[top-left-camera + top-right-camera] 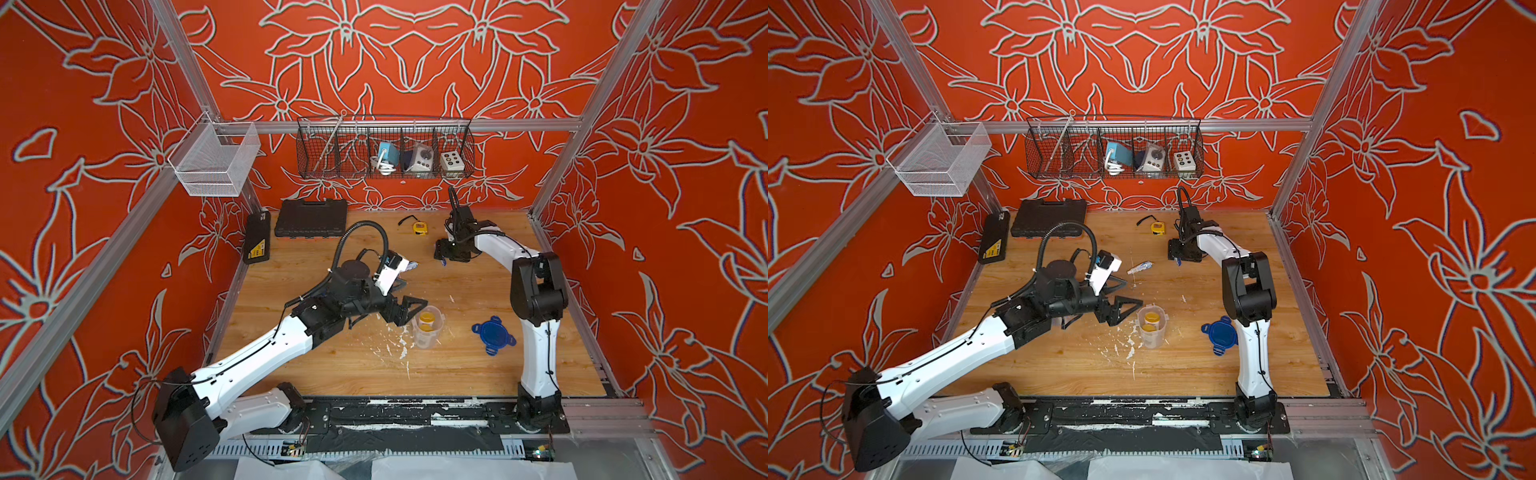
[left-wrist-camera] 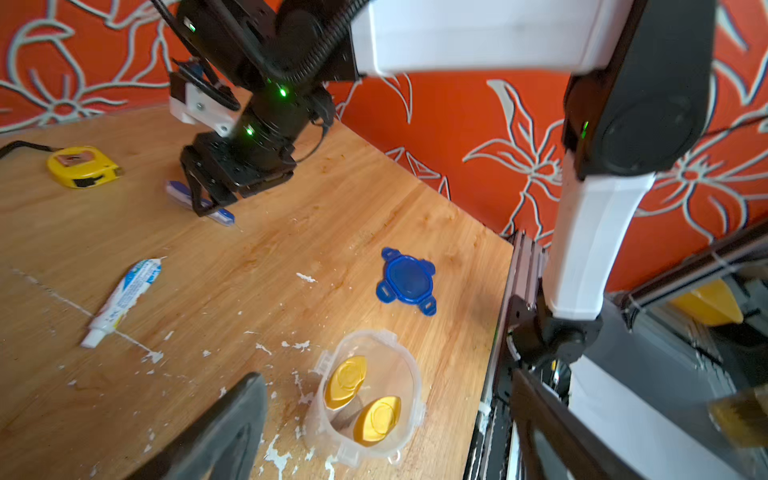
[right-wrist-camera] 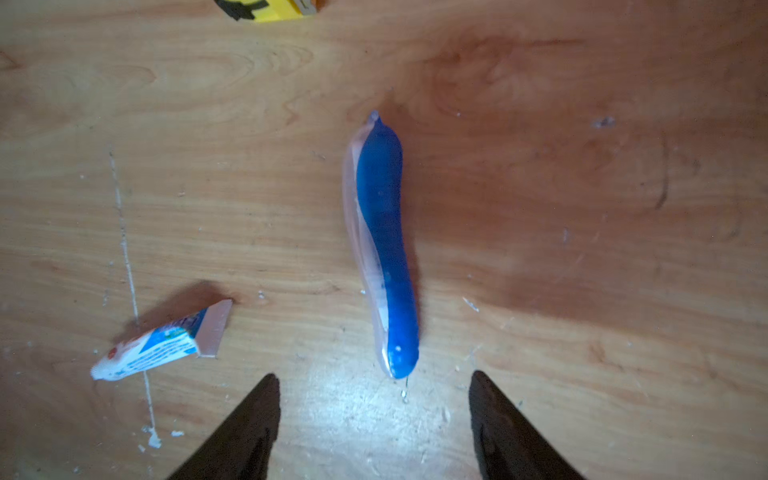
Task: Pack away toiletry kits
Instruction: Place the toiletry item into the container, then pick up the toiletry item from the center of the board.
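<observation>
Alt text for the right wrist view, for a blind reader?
A blue toothbrush in a clear wrapper lies on the wooden table just ahead of the open, empty right gripper. A white-blue toothpaste tube lies apart beside it; a yellow tape measure peeks in at the frame's edge.

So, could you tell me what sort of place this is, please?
Probably a robot test cell: an aluminium frame with red floral panels encloses a wooden tabletop with a left arm and right arm mounted at its edge.
</observation>
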Controlling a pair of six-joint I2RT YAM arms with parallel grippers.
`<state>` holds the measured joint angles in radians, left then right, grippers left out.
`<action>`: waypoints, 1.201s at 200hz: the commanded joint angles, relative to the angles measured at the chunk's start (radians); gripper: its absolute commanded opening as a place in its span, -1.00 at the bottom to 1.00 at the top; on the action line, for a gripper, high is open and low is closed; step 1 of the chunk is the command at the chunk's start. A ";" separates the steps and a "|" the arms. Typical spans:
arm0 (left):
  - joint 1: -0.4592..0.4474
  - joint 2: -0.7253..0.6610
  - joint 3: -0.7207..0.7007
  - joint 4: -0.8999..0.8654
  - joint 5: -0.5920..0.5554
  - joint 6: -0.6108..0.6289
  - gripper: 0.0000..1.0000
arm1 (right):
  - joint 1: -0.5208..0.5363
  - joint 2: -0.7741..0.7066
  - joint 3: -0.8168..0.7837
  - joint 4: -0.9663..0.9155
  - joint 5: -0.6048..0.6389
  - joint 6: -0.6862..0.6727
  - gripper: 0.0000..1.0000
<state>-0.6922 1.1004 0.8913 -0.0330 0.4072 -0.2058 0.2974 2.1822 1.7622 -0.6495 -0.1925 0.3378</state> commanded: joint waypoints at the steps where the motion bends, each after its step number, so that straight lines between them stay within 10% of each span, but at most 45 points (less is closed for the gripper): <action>1: 0.050 -0.050 -0.017 -0.002 0.028 -0.122 0.81 | 0.022 0.037 0.097 -0.073 0.079 -0.044 0.42; 148: 0.091 0.032 0.090 -0.034 -0.017 -0.108 0.81 | 0.041 0.253 0.298 -0.260 0.119 -0.111 -0.23; 240: 0.113 0.081 0.117 -0.096 -0.077 -0.130 0.77 | 0.015 -0.046 0.012 -0.012 -0.025 -0.178 -0.88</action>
<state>-0.5999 1.1679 0.9920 -0.1009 0.3531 -0.3119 0.3187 2.2421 1.8179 -0.7441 -0.1608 0.2134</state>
